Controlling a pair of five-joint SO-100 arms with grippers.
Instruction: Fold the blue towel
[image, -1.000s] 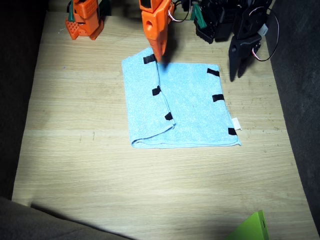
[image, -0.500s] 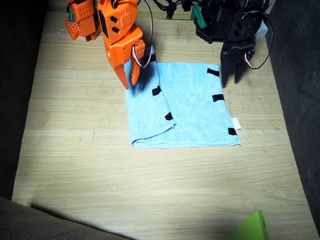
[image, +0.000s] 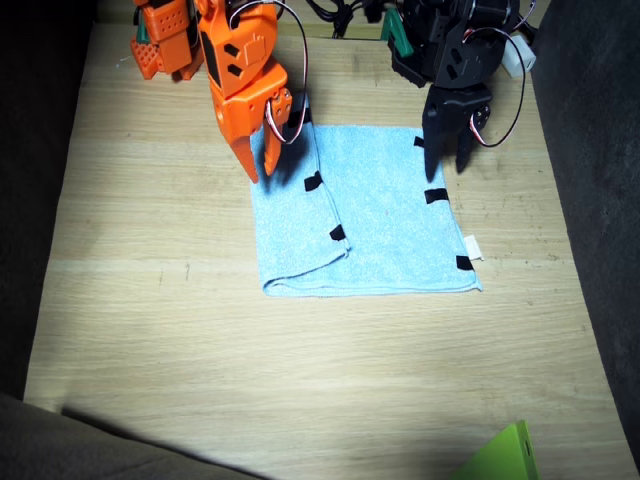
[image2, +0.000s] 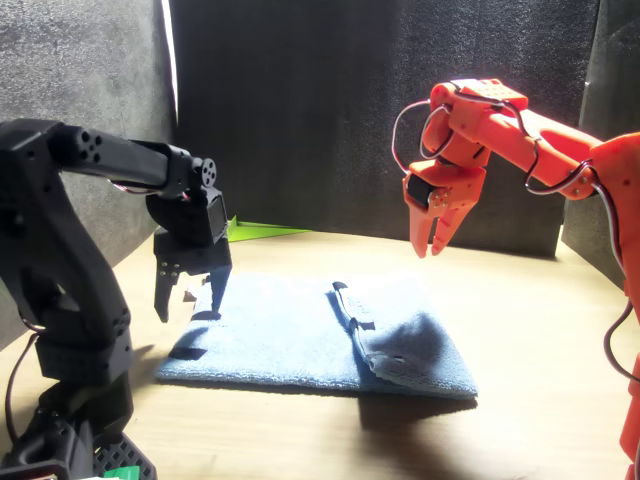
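Right jaws (image: 258, 160) (image2: 432, 240) parted narrowly, holding nothing, tips pointing down, hanging well clear above the blue towel (image: 380, 220) (image2: 290, 335) near its far corner on the folded side. Left jaws (image: 447, 155) (image2: 187, 295) also spread a little and empty, tips pointing down, poised just above the towel's opposite short edge, close to the far black tape mark (image: 419, 142); no contact with the cloth visible in the front view.

Blue towel lying flat on the desk (image: 150, 300) (image2: 520, 380), partly folded: one side flap turned over onto the rest, its edge running down the towel with two black tape marks (image: 313, 182) showing along it. Two more tape marks clear along the unfolded short edge, beside a tiny white tag (image: 471, 246) sticking out from the towel. Slight hump in the cloth at the folded corner in the front view.

Bright green wedge-shaped object (image: 503, 457) (image2: 262, 231) well apart from the towel, at the desk's near edge in the fixed view.
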